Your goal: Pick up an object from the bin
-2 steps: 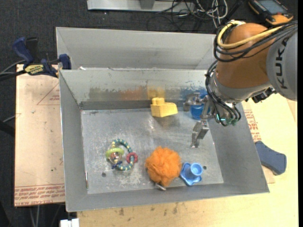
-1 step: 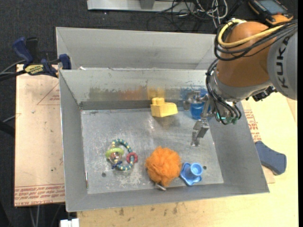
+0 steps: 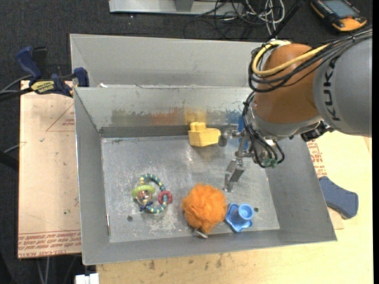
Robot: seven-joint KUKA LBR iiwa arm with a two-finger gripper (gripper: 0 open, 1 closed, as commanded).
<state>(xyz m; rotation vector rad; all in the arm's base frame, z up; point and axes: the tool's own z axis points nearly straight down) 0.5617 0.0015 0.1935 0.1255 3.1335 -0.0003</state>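
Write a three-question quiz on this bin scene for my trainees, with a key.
1. True or false: the blue cup-shaped toy lies right beside the orange fluffy ball.
2. Which lies nearest the bin's back wall? A) yellow block B) beaded ring toy C) orange fluffy ball
3. Fill in: the gripper hangs over the bin's ____ half, as the camera sees it.
Key: 1 true; 2 A; 3 right.

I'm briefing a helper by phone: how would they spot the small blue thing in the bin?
Look along the front edge of the bin, nearest the camera, to the fluffy orange ball near its middle. The blue thing lies just right of that ball: small, smooth and cup-like, unlike its fuzzy neighbour.
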